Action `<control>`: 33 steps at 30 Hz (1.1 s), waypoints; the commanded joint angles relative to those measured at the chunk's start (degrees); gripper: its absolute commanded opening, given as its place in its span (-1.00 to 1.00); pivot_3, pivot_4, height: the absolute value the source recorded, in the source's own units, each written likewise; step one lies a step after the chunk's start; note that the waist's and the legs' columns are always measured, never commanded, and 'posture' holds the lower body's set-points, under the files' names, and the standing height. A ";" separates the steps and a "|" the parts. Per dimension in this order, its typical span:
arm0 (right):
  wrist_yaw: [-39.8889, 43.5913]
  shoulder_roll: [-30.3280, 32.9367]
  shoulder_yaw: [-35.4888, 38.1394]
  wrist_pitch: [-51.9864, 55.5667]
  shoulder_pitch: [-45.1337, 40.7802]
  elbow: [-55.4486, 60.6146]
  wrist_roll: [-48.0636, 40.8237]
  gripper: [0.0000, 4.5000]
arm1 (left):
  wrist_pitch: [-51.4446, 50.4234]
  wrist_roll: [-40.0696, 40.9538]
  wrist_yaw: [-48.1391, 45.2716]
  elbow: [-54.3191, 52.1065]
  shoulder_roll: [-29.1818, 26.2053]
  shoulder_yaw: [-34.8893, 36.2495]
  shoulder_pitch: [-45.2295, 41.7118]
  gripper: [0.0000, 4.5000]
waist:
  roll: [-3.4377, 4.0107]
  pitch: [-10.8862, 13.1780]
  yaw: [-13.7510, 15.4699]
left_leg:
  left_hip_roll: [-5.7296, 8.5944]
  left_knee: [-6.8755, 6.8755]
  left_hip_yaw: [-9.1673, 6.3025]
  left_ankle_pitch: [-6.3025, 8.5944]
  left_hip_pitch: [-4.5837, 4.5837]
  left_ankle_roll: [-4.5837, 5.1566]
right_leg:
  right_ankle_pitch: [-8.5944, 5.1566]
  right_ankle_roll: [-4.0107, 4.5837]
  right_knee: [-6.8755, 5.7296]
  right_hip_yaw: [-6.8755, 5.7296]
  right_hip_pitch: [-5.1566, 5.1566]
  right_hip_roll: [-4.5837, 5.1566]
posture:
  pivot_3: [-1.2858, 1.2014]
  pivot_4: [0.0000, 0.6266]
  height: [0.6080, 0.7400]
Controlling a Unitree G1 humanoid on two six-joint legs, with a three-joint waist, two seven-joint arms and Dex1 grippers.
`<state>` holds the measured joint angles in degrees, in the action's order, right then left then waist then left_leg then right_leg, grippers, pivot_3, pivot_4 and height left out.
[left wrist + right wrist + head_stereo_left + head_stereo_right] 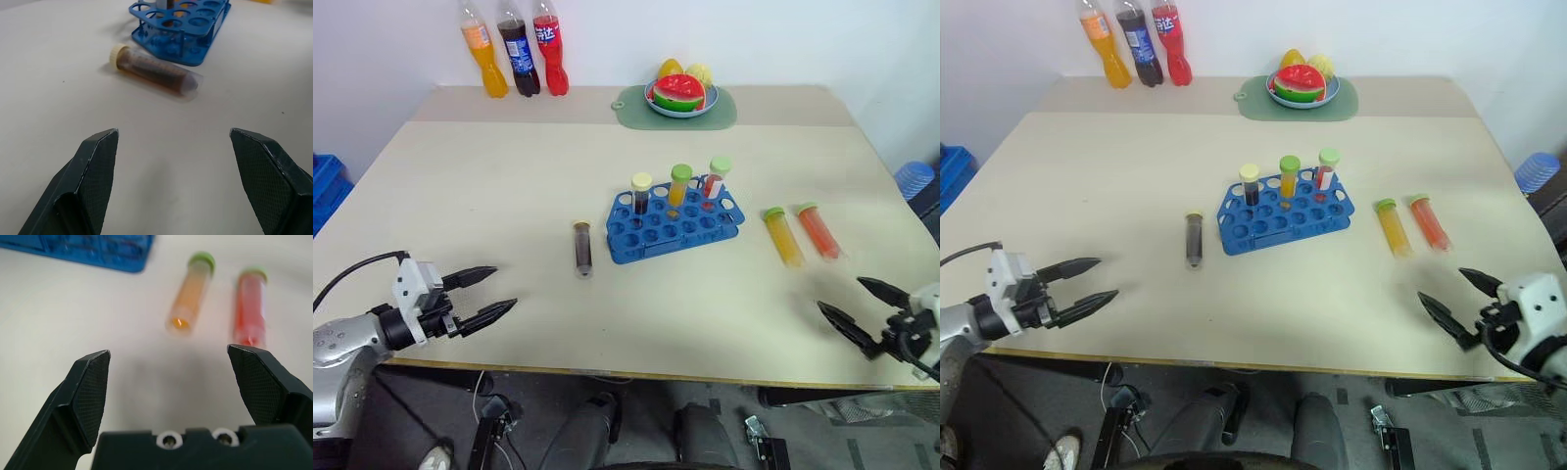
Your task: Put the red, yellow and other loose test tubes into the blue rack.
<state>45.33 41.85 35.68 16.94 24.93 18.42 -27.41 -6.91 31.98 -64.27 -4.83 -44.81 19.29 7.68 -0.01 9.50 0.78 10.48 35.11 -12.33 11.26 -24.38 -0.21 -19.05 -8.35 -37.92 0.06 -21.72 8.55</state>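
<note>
The blue rack (674, 224) stands mid-table with three capped tubes upright in its back row. A dark brown tube (582, 248) with a pale cap lies flat just left of the rack. Right of the rack lie a yellow tube (783, 236) and a red-orange tube (819, 230), both green-capped, side by side. My left gripper (489, 294) hovers open near the front left edge, well short of the brown tube (155, 74). My right gripper (860, 308) is open at the front right, in front of the yellow tube (191, 292) and the red-orange tube (251, 306).
Three soda bottles (517, 49) stand at the back left. A blue-rimmed plate of fruit (680, 95) sits on a green mat (724, 110) at the back. Blue items show off the table at the left (327, 181) and right (915, 177).
</note>
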 commanded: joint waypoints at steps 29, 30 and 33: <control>3.74 -1.69 -2.03 -10.13 -7.30 -10.00 1.87 0.88 | -9.09 3.66 1.00 -4.30 3.49 -2.94 -7.52 0.66 | -0.01 0.02 -0.04 | -0.04 -0.02 0.16 0.01 0.00 0.09 | 0.01 -0.02 0.05 0.10 -0.06 -0.01 | 0.03 -0.52 1.00; 3.84 -1.69 -2.02 -10.14 -7.87 -10.40 1.64 0.88 | -10.91 4.73 1.11 -4.70 3.44 -3.03 -7.89 0.66 | -0.01 0.02 -0.04 | -0.04 -0.02 0.16 0.01 0.00 0.09 | 0.02 -0.03 0.05 0.10 -0.06 -0.01 | 0.03 -0.52 1.00; 2.23 -0.86 -2.01 -7.19 -12.45 -12.24 0.27 0.88 | -16.52 7.90 4.03 -6.38 4.31 -3.33 -10.63 0.66 | -0.01 0.02 -0.07 | -0.04 0.00 0.15 0.01 0.00 0.09 | 0.02 -0.03 0.04 0.10 -0.06 -0.02 | 0.03 -0.52 1.00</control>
<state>48.61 39.37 32.75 8.63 14.73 6.52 -25.72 -21.18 37.35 -61.68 -8.60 -40.82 15.90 -1.32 -0.02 9.52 0.71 10.44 35.12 -12.17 11.27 -24.38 -0.12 -19.03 -8.38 -37.88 0.17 -21.76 8.53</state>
